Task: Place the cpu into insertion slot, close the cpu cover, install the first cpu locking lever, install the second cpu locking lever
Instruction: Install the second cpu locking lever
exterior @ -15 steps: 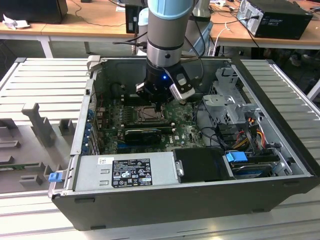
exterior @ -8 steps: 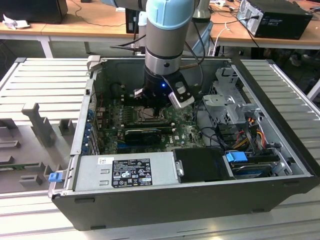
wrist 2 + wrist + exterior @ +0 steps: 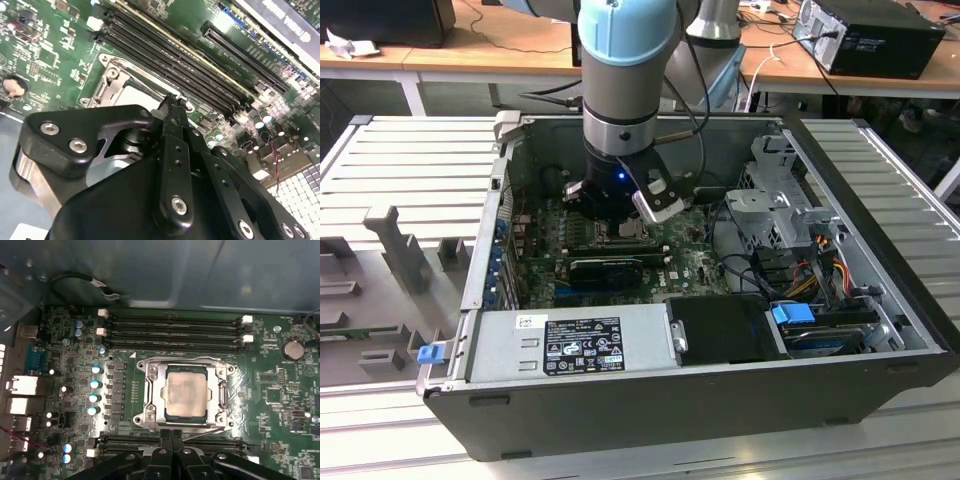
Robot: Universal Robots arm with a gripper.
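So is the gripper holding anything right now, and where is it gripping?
Nothing held. The gripper has its fingers together at the edge of the cpu cover, which lies over the cpu.

exterior view: you look down from outside into the open case (image 3: 650, 400). first wrist view: you face straight down on the motherboard (image 3: 280, 405), close. second wrist view: oblique, closer. both wrist views share the socket (image 3: 186, 392).
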